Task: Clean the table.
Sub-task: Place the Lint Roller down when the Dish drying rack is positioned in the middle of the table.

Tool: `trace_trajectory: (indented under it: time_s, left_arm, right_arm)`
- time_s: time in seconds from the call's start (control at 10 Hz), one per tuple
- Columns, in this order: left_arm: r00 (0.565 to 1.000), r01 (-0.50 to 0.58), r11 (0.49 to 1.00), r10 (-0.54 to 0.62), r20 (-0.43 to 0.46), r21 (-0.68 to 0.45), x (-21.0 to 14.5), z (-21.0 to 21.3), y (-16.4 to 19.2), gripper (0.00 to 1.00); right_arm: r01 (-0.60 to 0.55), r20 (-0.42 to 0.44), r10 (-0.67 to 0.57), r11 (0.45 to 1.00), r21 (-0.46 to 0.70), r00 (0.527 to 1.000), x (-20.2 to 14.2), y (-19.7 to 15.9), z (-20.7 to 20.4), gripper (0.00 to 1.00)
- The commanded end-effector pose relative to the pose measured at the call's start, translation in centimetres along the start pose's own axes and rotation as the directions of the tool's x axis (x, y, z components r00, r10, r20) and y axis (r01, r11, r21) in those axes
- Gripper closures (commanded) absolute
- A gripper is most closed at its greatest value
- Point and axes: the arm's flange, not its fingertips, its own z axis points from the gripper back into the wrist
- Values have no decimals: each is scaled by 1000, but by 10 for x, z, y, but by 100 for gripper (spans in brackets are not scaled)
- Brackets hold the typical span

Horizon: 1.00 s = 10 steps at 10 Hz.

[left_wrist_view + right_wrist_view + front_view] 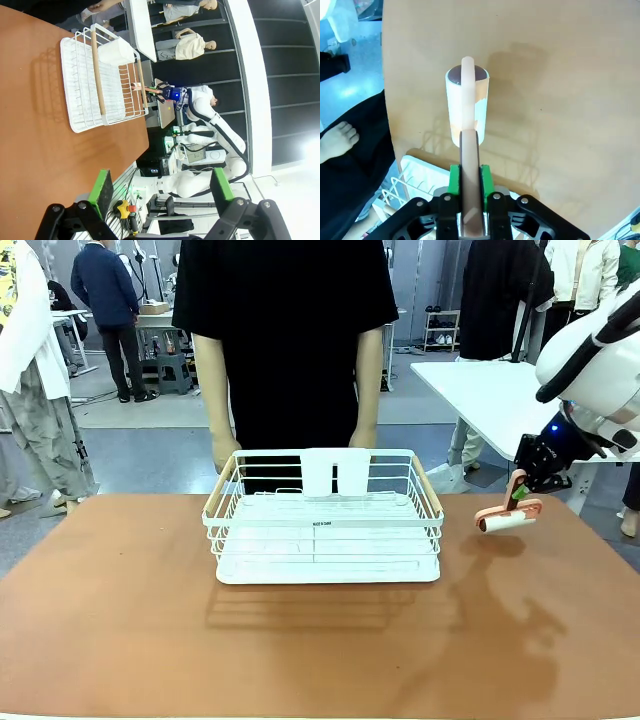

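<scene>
The reddish-brown table [120, 620] spreads across the front view. A lint roller [508, 520] with a pink handle and a white roll hangs over the table's far right part, close to the surface. My right gripper [520, 490] is shut on its handle. In the right wrist view the green pads [454, 180] clamp the handle, and the roller [466, 107] points away over the table [560, 100]. My left gripper [162, 187] stands open with nothing between its fingers, off the table's edge [40, 150].
A white wire rack [325, 530] with wooden handles sits at the table's far middle. A person in black stands right behind it, hands [225, 455] at its back corners. A white-topped table [480, 390] stands behind at the right.
</scene>
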Motion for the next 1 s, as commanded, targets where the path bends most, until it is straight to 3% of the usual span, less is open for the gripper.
trace_trajectory:
  time_s: [0.0,0.3,0.7,0.9]
  left_arm:
    - [1000,2,1000,-2,3,1,-1,3,-1,0]
    - [1000,2,1000,-2,3,1,-1,3,-1,0]
    - [1000,2,1000,-2,3,1,-1,3,-1,0]
    - [1000,2,1000,-2,3,1,-1,3,-1,0]
  right_arm:
    - [59,22,-61,995,84,998,-11,-8,-9,79]
    - [72,-32,-67,977,201,997,-5,-25,-25,79]
    - [-8,41,-3,961,278,999,-3,-55,-45,79]
    - [4,-13,0,946,324,1000,4,-58,-50,79]
